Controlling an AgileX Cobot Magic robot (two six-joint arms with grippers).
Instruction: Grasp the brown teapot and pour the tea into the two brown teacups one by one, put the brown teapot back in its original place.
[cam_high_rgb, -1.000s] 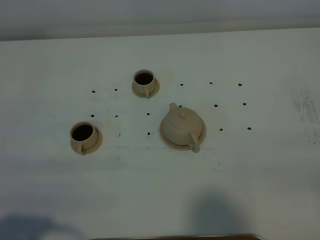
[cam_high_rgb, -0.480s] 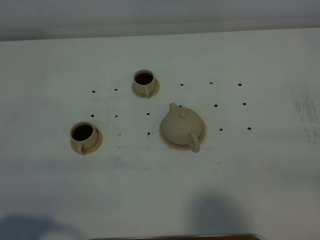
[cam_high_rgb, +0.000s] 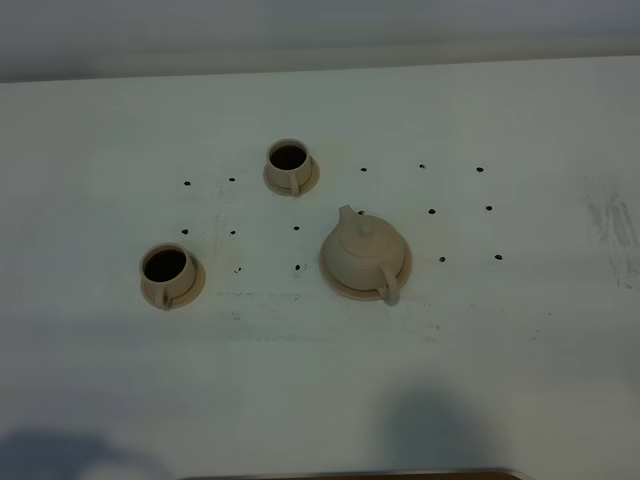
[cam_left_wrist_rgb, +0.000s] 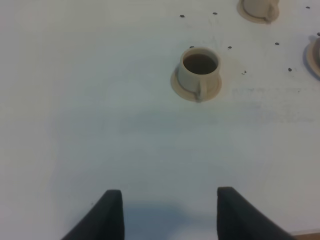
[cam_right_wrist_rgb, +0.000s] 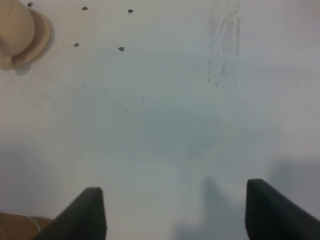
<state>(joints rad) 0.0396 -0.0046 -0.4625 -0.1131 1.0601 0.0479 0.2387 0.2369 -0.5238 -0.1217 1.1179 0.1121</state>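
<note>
Brown teapot (cam_high_rgb: 364, 255), if gripped off-centre at its loop handle, could be tipped; both jaws are seen parted, empty.

Both end effectors empty: left (cam_left_wrist_rgb: 167, 215) jaws apart, right (cam_right_wrist_rgb: 175, 212) wider.

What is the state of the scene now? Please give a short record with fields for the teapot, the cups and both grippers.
teapot: upright, lid on, standing on wide saucer
far cup: on its own small saucer, dark inside
near cup: on its own small saucer, dark inside
left gripper: jaws apart, holding nothing, over bare table
right gripper: jaws apart, holding nothing
</note>
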